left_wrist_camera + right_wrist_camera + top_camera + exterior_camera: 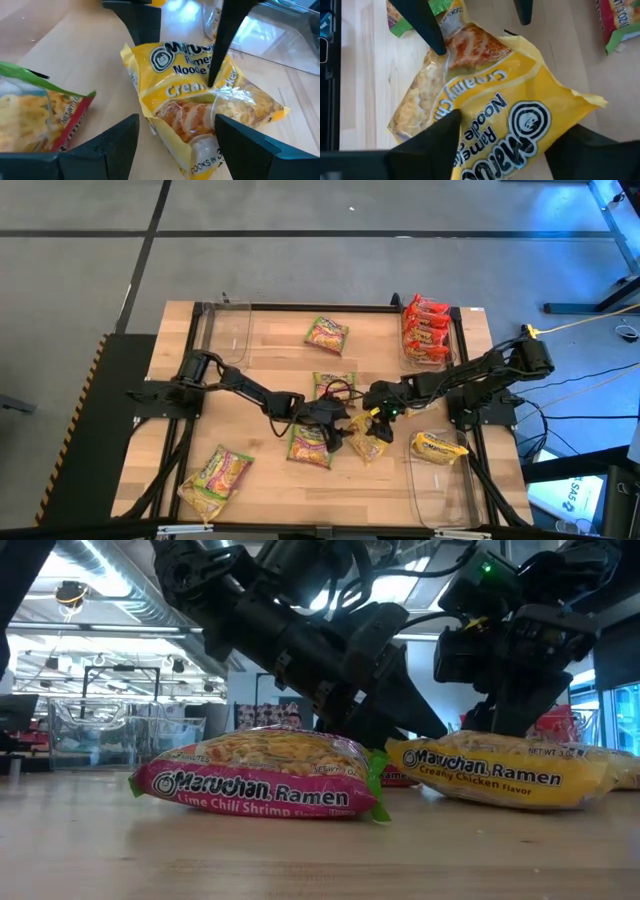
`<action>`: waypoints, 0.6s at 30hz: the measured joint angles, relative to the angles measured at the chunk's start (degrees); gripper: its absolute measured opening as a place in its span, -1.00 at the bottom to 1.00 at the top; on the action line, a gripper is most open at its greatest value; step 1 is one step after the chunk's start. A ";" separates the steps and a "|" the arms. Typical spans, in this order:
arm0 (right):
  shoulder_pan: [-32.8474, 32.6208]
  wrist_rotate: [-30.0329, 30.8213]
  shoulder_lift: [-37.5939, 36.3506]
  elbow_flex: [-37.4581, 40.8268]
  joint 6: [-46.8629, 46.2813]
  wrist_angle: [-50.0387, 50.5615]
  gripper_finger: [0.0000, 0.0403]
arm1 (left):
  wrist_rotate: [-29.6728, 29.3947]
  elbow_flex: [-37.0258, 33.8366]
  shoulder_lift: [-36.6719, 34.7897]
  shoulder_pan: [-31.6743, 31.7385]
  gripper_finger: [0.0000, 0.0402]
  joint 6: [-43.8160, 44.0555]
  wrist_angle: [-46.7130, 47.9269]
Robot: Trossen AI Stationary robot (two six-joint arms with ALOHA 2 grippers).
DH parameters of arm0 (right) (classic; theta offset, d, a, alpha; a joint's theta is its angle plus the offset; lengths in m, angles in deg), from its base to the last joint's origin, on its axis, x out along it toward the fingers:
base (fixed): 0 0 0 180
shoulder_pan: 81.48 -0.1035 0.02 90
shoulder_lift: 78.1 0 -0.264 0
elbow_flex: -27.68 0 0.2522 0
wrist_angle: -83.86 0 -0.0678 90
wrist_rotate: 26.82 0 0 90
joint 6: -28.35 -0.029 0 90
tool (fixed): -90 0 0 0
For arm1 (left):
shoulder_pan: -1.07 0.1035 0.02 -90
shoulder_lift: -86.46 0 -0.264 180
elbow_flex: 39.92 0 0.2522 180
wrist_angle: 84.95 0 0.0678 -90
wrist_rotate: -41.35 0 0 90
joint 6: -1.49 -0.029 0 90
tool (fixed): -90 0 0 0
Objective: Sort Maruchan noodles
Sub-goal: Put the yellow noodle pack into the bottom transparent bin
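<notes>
Mid-table, yellow packet – long axis diagonal

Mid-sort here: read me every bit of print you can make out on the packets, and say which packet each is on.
"Maruchan Ramen" and "Lime Chili Shrimp": on the pink-green packet, low view.
"Maruchan Ramen" and "Creamy Chicken Flavor": on the yellow packet beside it.
"Ramen Noodle", partly hidden: on the yellow packet under the right tool, right wrist view.
"COOKS IN 3": near that packet's edge, left wrist view.
Print on the red packets in the bin: too small to read.
</notes>
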 joint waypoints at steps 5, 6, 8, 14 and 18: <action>-0.02 0.15 -0.04 0.00 -0.13 -0.08 -0.08 | 0.88 0.00 0.00 -0.02 0.26 -0.09 0.00; -0.05 0.74 -0.04 -0.01 -0.31 -0.22 -0.11 | 0.89 0.00 0.00 -0.02 0.26 -0.09 0.00; -0.07 1.53 -0.07 -0.04 -0.45 -0.35 -0.15 | 0.87 0.00 0.00 -0.02 0.26 -0.09 0.00; -0.04 0.76 -0.07 -0.04 0.52 -0.37 -0.26 | 0.92 0.00 0.00 -0.02 0.26 -0.15 0.00; -0.04 1.18 -0.09 -0.07 1.58 -0.41 -0.42 | 0.90 0.00 -0.25 -0.02 0.26 -0.14 0.33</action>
